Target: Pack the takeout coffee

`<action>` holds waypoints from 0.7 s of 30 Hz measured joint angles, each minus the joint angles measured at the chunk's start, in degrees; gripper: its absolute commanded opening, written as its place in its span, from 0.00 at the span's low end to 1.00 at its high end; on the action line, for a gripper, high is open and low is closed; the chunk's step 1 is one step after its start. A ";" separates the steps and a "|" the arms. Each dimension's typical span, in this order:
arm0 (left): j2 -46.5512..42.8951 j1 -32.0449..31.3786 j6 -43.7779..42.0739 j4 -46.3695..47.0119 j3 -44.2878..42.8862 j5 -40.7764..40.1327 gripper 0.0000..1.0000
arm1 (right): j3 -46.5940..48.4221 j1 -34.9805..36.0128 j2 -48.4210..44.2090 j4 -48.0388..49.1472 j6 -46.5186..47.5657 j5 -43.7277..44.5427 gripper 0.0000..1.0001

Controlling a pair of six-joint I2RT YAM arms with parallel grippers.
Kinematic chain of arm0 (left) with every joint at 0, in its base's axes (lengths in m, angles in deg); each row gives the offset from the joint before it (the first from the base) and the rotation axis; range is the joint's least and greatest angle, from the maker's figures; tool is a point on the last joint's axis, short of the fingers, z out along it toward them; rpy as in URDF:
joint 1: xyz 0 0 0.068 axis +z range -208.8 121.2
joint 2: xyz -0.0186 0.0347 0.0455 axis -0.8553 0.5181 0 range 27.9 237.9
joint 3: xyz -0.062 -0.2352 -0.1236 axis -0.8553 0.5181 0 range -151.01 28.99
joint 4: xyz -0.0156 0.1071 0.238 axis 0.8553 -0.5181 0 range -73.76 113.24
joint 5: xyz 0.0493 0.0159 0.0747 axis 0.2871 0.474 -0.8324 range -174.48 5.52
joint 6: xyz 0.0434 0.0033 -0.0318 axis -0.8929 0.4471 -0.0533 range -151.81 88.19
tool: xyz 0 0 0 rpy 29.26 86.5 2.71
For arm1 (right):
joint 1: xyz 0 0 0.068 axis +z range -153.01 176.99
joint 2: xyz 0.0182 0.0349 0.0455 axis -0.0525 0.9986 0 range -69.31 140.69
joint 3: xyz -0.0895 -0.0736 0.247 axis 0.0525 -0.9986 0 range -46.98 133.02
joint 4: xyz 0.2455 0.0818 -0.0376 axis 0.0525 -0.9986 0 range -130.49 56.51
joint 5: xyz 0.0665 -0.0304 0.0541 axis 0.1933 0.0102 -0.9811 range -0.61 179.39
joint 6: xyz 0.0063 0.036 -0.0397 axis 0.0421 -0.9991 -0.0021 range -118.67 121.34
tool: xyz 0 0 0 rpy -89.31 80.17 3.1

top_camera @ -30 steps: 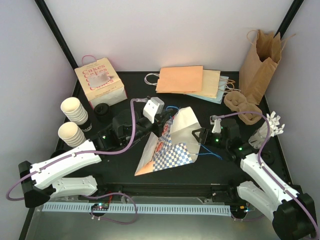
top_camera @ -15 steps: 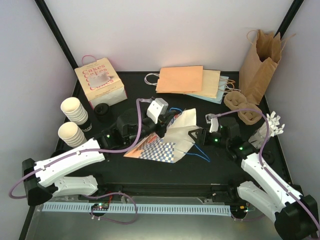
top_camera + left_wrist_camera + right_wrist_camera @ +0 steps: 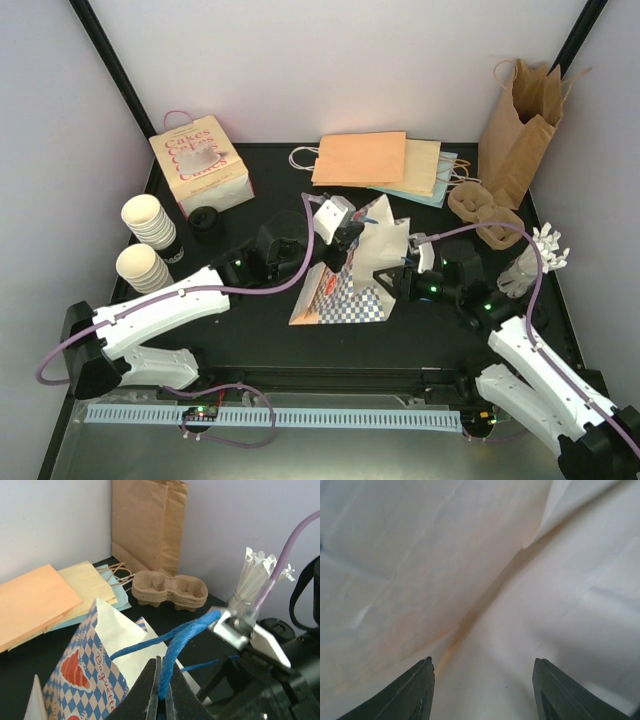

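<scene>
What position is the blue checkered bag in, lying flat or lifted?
Partly lifted: the left claw is shut on its blue handle, holding the checkered bag's top up.

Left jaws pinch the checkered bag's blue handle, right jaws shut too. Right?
No: the left gripper does pinch the blue handle of the checkered bag, but the right gripper is open. The right wrist view shows its jaws spread, facing bare white paper.

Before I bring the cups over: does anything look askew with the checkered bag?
Yes. The checkered bag isn't standing upright: it leans tilted and creased, held up by one blue handle pinched in the left tool. The right tool is open against the bag's white paper, gripping nothing.
</scene>
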 measured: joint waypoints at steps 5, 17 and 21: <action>0.76 0.76 -0.63 0.09 -1.42 0.55 0.02 | -1.66 4.31 0.11 0.59 -1.51 0.61 0.56; -0.87 2.75 -0.96 0.44 0.61 1.05 0.02 | -3.91 22.97 7.23 7.30 -6.88 8.76 0.56; -3.89 3.41 -0.92 0.90 4.66 2.05 0.02 | -3.91 26.32 10.93 8.37 -8.39 12.57 0.56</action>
